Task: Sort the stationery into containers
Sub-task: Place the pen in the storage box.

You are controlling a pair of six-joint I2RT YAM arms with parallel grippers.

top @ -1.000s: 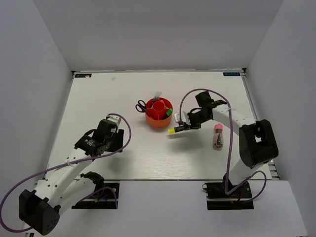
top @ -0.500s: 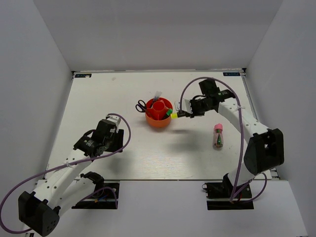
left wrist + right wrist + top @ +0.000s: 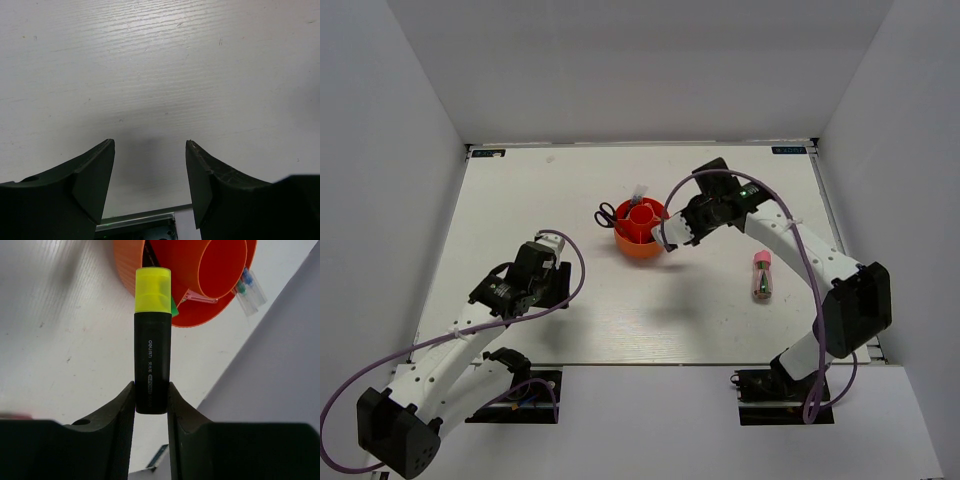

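Right pincer clenched on the barrel of the black marker with yellow cap, cap end pointing away from the wrist toward the red-orange organizer. Seen from above, this pincer hangs just beside the organizer's right rim. Black-handled scissors stand at the organizer's left side, handles out past the rim. A pink-capped clear tube lies on the table, well to the right of the organizer. Left pincer released, jaws spread and empty, low over the table, well apart from the organizer.
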